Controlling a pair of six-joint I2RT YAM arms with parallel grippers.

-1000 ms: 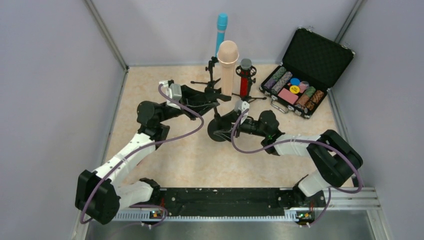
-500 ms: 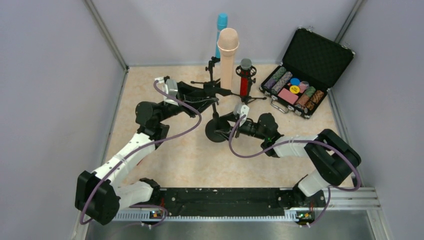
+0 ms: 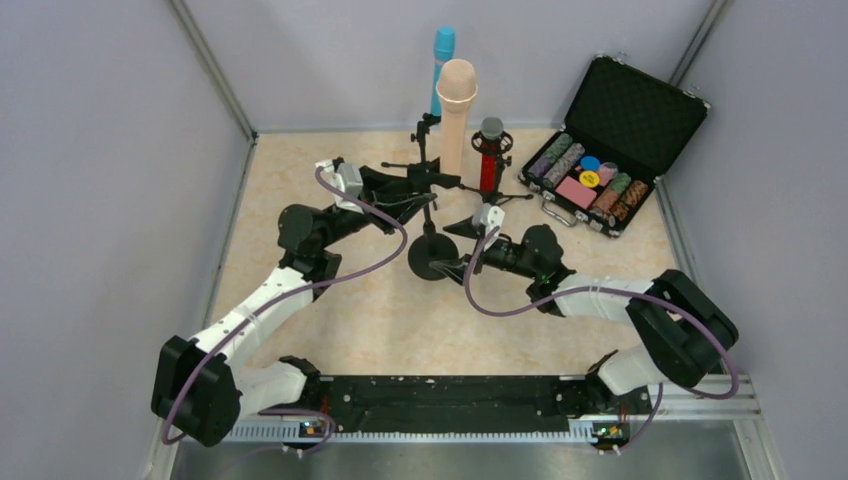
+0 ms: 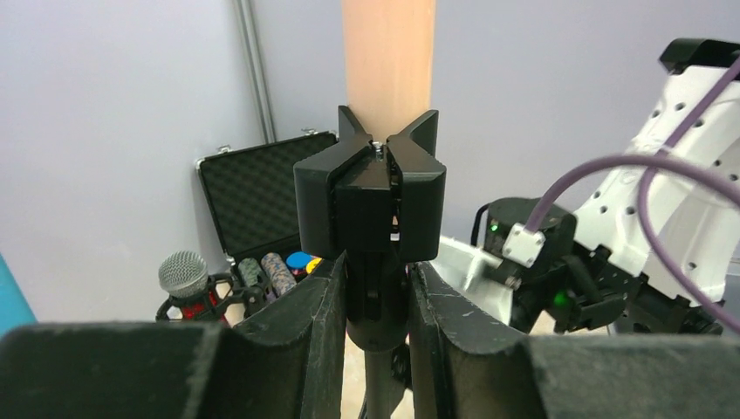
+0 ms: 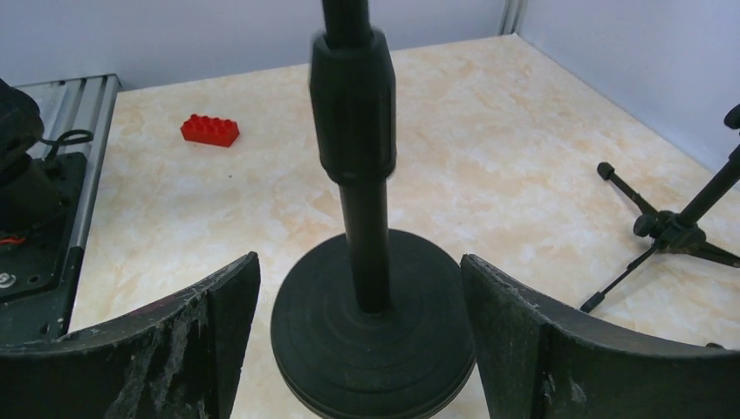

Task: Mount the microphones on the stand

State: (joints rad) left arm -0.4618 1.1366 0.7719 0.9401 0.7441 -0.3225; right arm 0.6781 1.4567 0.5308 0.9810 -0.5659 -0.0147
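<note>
Right gripper opened wider, flanking stand

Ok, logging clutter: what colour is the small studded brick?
Red; the small studded brick, clearest in the right wrist view.

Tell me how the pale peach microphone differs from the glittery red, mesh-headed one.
The pale peach microphone is far taller and thicker than the glittery red microphone. Peach has a smooth rounded head, red a silver mesh one. Peach sits on the black round-base stand clamped by the left gripper; red rests untouched in a small tripod mount. Both stand upright.
</note>
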